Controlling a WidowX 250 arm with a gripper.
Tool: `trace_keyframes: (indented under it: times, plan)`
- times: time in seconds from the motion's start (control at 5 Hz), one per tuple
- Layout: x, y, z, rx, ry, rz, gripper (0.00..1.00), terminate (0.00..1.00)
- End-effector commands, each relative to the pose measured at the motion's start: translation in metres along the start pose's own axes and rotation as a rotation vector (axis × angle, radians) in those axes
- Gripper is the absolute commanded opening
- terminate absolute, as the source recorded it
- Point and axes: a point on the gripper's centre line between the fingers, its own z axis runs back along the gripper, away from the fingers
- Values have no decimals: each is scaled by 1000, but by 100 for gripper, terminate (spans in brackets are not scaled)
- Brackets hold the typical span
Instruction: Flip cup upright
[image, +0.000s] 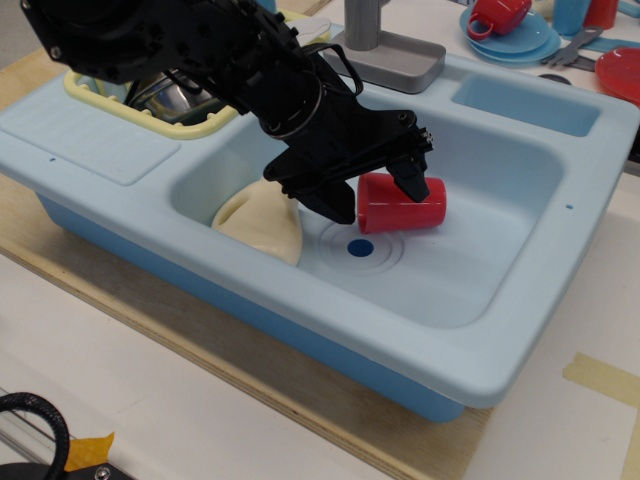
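The red cup (405, 208) lies on its side on the floor of the light-blue sink basin (480, 270), just right of the drain (360, 248). My black gripper (375, 195) reaches down into the basin from the upper left. Its jaws are open and straddle the cup's left end: one fingertip (413, 184) is over the cup's top, the other (335, 205) is low at the cup's left. I cannot tell whether the fingers touch the cup.
A cream-coloured object (262, 222) lies in the basin's left corner, close to my lower finger. A yellow dish rack (105, 88) with metal pots stands at the back left. A grey faucet base (390, 55) is behind the basin. A red mug on blue plates (505, 25) stands at the back right.
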Motion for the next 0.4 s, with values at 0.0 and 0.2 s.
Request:
trace_keyframes:
  times: [0.0,0.2]
  plan:
    - [11,-4,-8,-48,-22,-8,100,0]
    - [11,-6,-10,-53,-30,-7,0,0]
